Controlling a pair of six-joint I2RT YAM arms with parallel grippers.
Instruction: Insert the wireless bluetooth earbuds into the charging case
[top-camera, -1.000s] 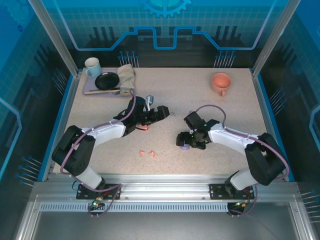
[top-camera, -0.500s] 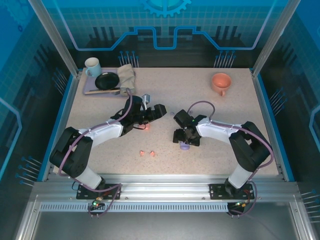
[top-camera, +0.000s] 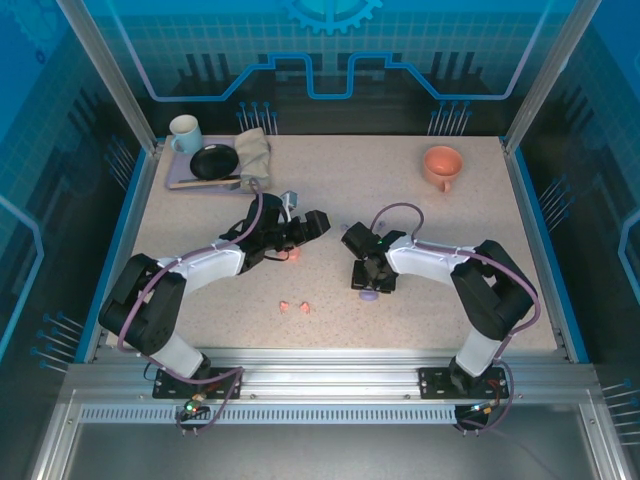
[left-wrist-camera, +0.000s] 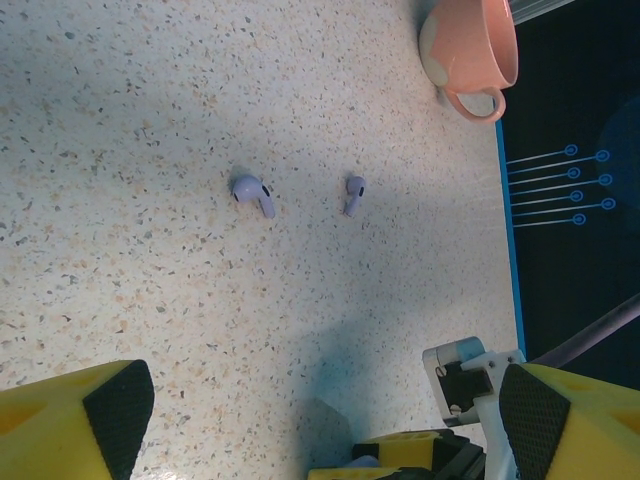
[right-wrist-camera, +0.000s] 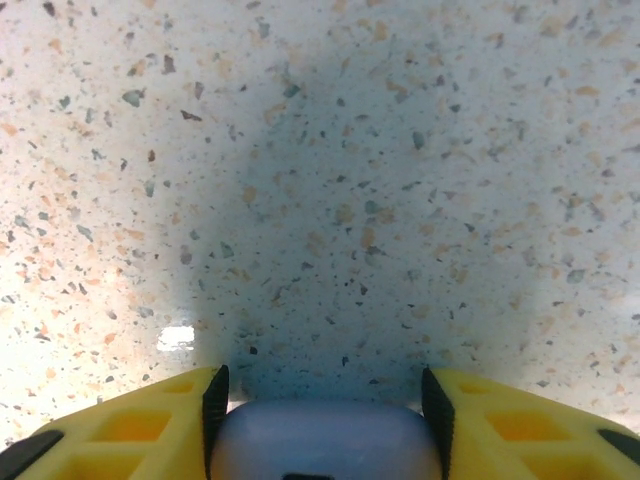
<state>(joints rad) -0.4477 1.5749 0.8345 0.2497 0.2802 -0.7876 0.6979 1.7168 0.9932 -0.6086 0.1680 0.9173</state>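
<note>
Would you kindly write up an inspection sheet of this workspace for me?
Surface: speckled tabletop, no spills seen.
Job's things: two lilac-purple plastic earbuds lying apart; two salmon-pink plastic earbuds side by side; rounded lilac charging case.
Clutter: salmon-pink ceramic cup; pale tray bearing pale-blue mug, black dish, beige folded cloth.
Grippers: left gripper open above the tabletop; right gripper closed on the lilac charging case.
Cables: purple cables looped over both arms.
Surroundings: aluminium frame, blue panels.
</note>
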